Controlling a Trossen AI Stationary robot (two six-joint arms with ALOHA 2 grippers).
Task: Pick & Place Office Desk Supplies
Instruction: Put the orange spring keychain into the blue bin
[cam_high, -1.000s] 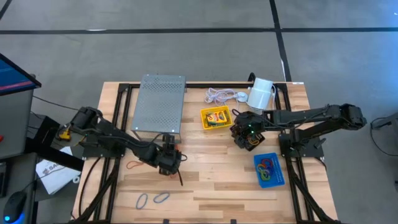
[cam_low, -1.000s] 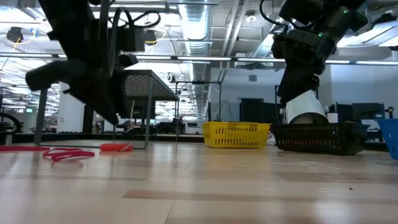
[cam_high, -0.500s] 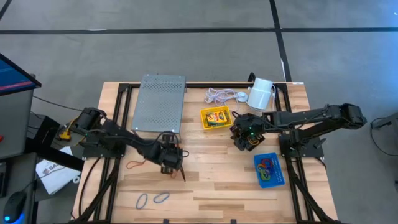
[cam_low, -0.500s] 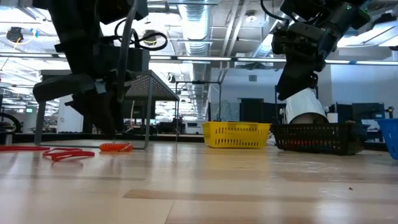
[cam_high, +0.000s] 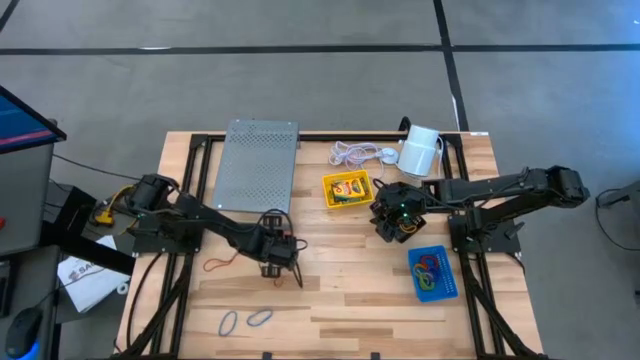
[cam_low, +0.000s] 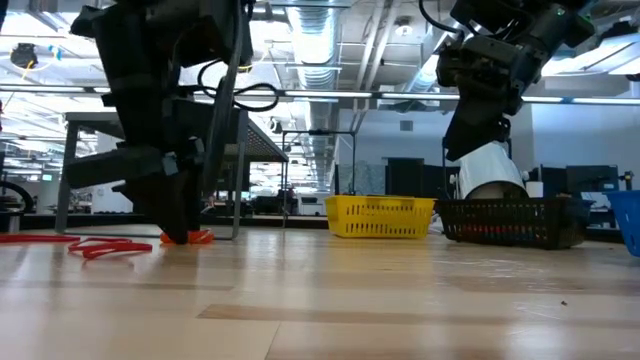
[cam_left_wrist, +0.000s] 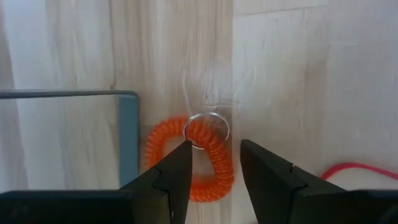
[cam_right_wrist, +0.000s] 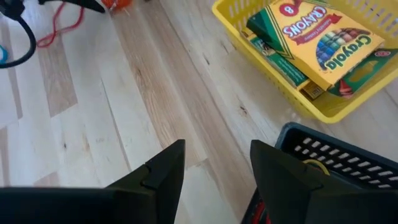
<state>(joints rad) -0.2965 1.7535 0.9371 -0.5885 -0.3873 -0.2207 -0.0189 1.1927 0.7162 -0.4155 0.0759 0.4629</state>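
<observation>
An orange coiled loop (cam_left_wrist: 186, 163) with a metal ring (cam_left_wrist: 206, 129) lies flat on the wood. My left gripper (cam_left_wrist: 214, 171) hangs open low over it, fingers pointing steeply down on either side of the coil's ring side; I see no touch. In the low view the coil (cam_low: 195, 237) shows beside the left gripper's fingers. My right gripper (cam_right_wrist: 217, 168) hovers open above the black mesh tray (cam_right_wrist: 336, 163), beside the yellow tray (cam_high: 347, 189) holding crayon boxes (cam_right_wrist: 323, 37). The blue tray (cam_high: 433, 272) holds coloured rubber bands.
A perforated metal stand (cam_high: 258, 165) rises just beyond the left gripper, one leg (cam_left_wrist: 127, 137) close to the coil. A red band (cam_high: 215, 265) lies to its left, and two bands (cam_high: 245, 320) near the front edge. White cord (cam_high: 355, 153) and white cylinder (cam_high: 420, 150) sit far back.
My left gripper has sunk toward the table and shifted a little toward the right and far edges, rolling slightly, coming down over the orange coil. Its fingers stay apart. The coil has not moved.
</observation>
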